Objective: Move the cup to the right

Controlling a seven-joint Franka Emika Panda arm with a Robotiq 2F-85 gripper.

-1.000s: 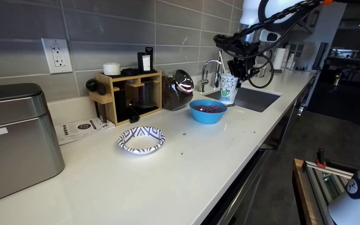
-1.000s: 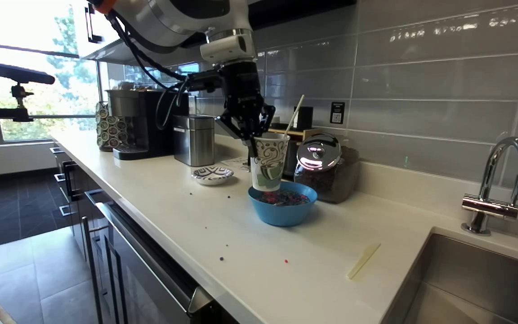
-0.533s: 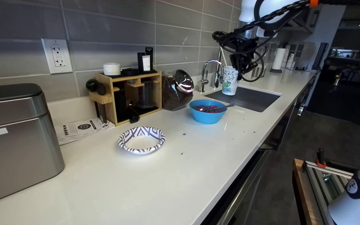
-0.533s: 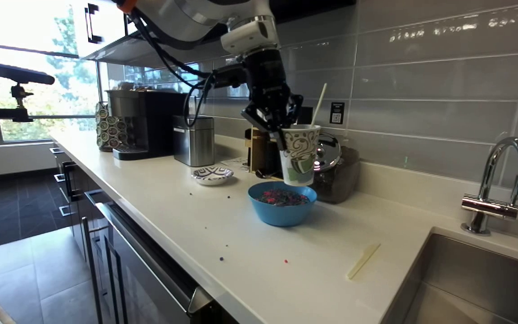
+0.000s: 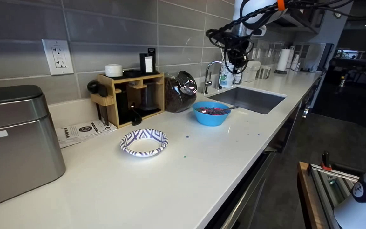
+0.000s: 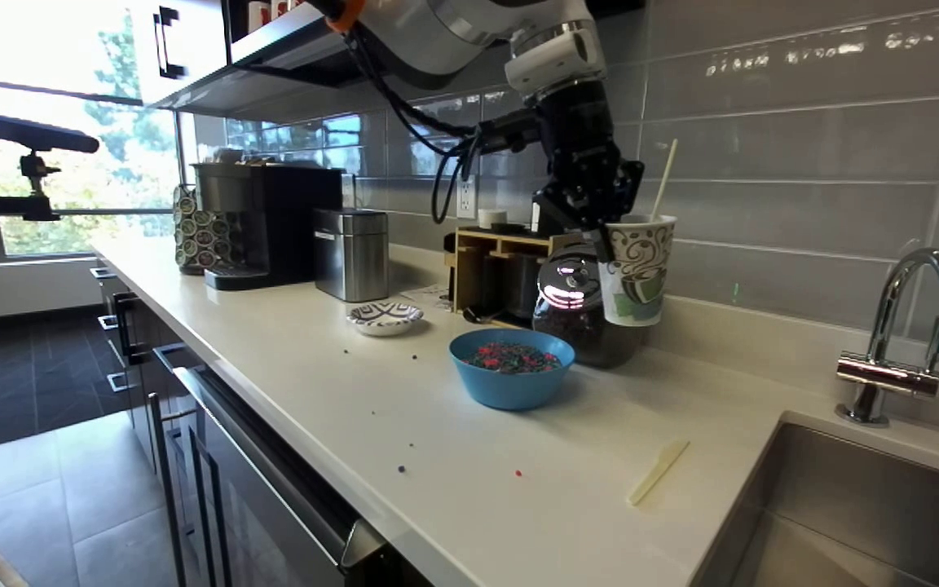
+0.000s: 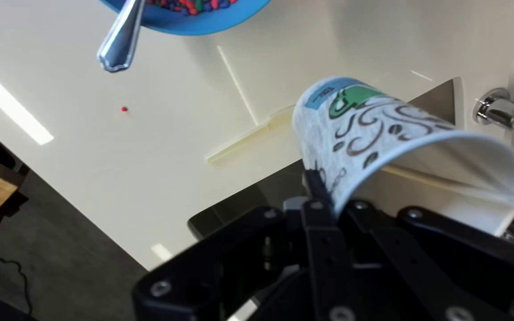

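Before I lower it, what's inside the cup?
A pale stick leans inside the cup, its upper end poking out past the rim. The cup's wall hides the bottom, so I cannot tell what lies there.

Brown scrolls and a green mug printed on a white paper cup (image 7: 350,125)
The cup also carries dark beans and a pale blue patch; its stick (image 6: 664,179) is cream. The bowl (image 6: 510,391) is bright blue, its pellets (image 6: 510,359) mixed red, blue and green. Blue-violet angular bands run over the white paper dish (image 5: 144,146). The gripper (image 6: 606,238) is black, the countertop (image 5: 157,190) white, the plastic knife (image 6: 659,473) pale yellow. Grey backsplash tiles (image 6: 795,147) show paler joints, the wooden organizer (image 5: 113,111) is honey-tan, and the bin (image 5: 21,143) is brushed silver with a black lid (image 5: 11,93).
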